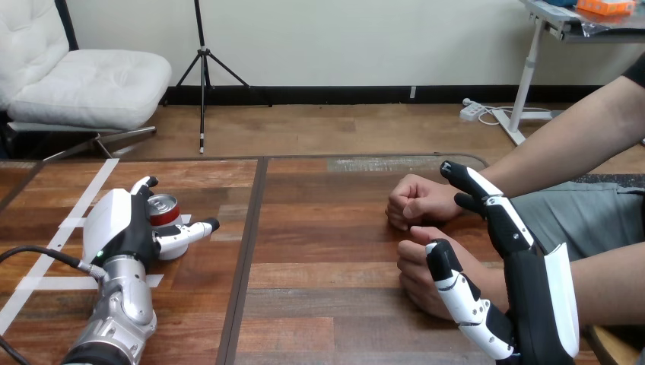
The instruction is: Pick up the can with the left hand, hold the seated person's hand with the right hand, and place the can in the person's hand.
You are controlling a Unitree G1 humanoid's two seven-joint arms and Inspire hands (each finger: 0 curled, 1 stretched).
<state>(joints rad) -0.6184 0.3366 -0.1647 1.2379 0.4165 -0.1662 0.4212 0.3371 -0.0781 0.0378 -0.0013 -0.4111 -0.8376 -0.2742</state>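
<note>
A red can [163, 212] with a silver top stands on the wooden table [319, 228] at the left. My left hand [118, 226] is beside it, open. Its thumb [188, 231] reaches across in front of the can's base, and one fingertip [147, 182] shows behind the can. At the right the person rests two closed fists on the table, the farther hand [414, 201] and the nearer hand [417, 268]. My right hand [541, 300] is open around the nearer wrist. Its thumb [460, 293] lies straight in front, and its fingers [487, 199] lie straight behind.
A dark seam [247, 258] splits the table into two boards. White tape strips [85, 201] mark the left board around my left hand. The person's forearms [563, 148] come in from the right edge. Bare wood lies between the can and the person's fists.
</note>
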